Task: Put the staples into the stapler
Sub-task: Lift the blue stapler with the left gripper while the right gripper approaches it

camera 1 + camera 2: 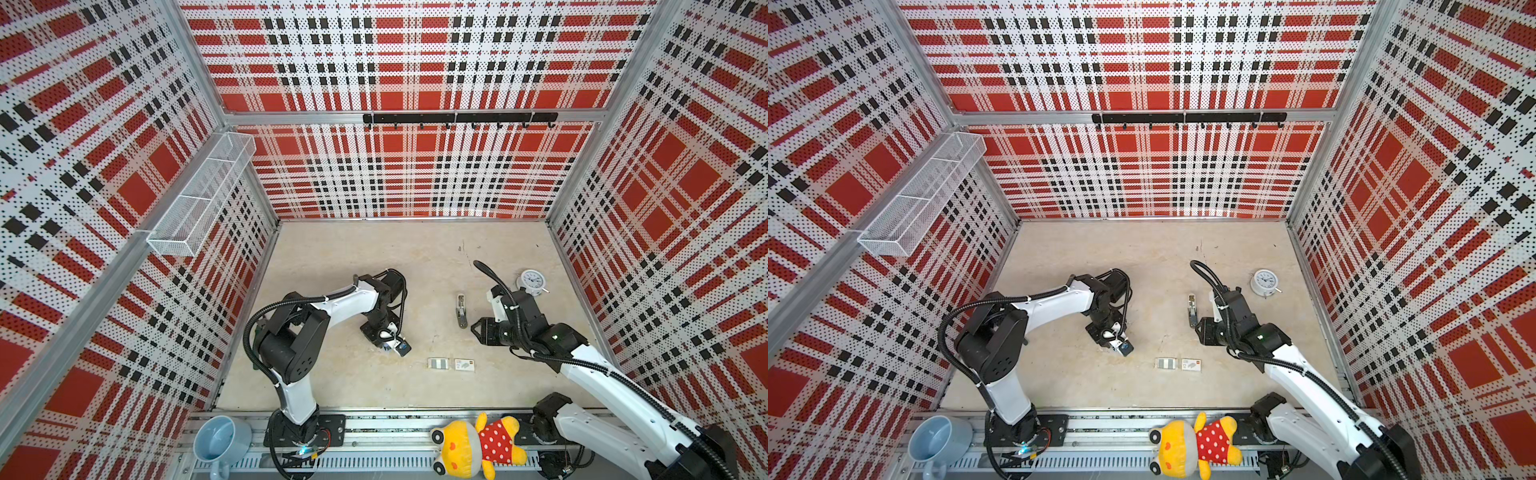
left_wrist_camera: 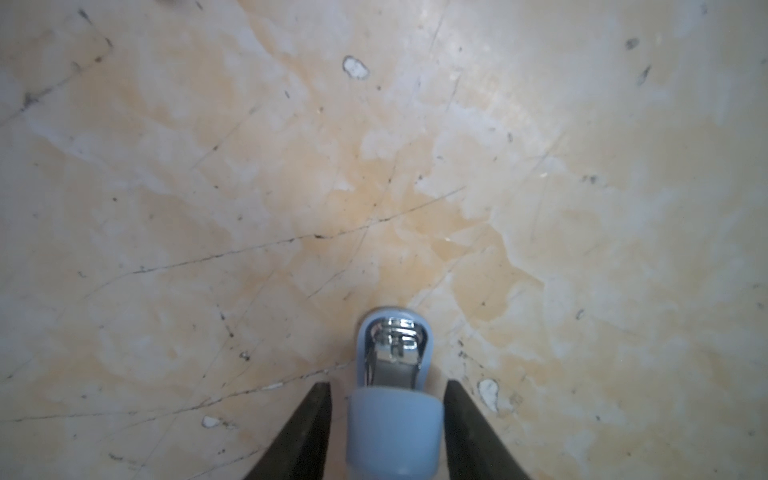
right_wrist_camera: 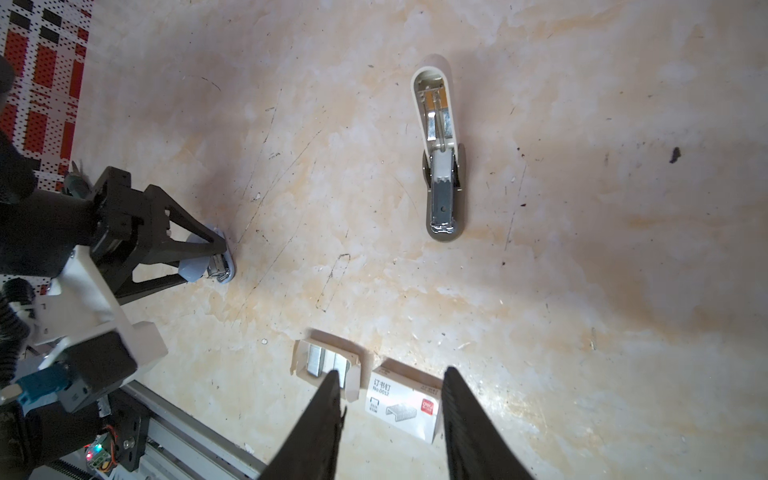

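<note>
The likeliest slip is with the right fingers [image 3: 322,419]. They stand apart and empty above the surface [image 3: 582,291]. In the right wrist view, 1 tip overlaps the edge of the white card tray [image 3: 300,357], and the printed sleeve [image 3: 403,405] shows in the gap between them. A straight descent could pinch the sleeve or the tray wall instead of the staples [image 3: 324,359], or tip the light tray and scatter the strips.

The open grey-beige stapler [image 3: 440,166] lies nearby and could be mistaken for the target.

The staples lie in the tray, just beside the sleeve and off to 1 side of that gap. The light-blue stapler [image 2: 392,374] sits between the left fingers [image 2: 307,436] with its chrome inner parts exposed. 1 finger seems to touch it and a sliver shows at the other, so I cannot tell whether it is clamped. A loose hold would let it slide during loading.
</note>
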Robot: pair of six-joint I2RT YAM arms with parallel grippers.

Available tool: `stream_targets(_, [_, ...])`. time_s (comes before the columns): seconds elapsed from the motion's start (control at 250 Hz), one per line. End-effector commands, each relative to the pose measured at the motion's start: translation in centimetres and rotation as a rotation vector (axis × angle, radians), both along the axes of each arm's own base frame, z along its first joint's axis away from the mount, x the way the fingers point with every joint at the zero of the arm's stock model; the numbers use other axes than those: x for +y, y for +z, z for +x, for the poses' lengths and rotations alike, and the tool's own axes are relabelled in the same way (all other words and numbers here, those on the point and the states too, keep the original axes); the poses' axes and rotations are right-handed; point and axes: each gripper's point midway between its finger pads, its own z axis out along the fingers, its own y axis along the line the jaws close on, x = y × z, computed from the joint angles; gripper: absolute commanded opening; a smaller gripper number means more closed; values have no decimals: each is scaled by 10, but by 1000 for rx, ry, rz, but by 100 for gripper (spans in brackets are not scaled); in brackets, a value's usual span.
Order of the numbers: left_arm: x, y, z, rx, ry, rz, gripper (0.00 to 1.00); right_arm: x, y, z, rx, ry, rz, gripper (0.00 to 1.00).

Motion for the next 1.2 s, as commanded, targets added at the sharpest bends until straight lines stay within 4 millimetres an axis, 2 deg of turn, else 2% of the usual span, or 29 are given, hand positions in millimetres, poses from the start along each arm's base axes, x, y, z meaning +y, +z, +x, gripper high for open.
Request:
stream_targets(0.0, [2,14,5,-65,-178,5,45,4,0,7,-25,3,9,42])
stream_targets(0.336, [-1,13,0,-60,-140,19,32,7,-1,9,-26,11,18,41])
stream_targets(0.492, [-7,21,2,-71,-78,6,27,7,-1,9,-28,12,21,41])
stream_targets(0.628, [-13,31,3,-63,9,-5,23,15,0,11,-27,26,62,41])
stream_targets(0.848, [-36,60,3,-36,188,-75,19,38,6,15,-13,77,163,40])
stream_targets(1.016, [-63,93,7,19,366,-191,18,61,16,20,-5,129,283,40])
stream_targets(1.196, [-83,121,9,64,514,-309,18,85,29,25,2,198,397,37])
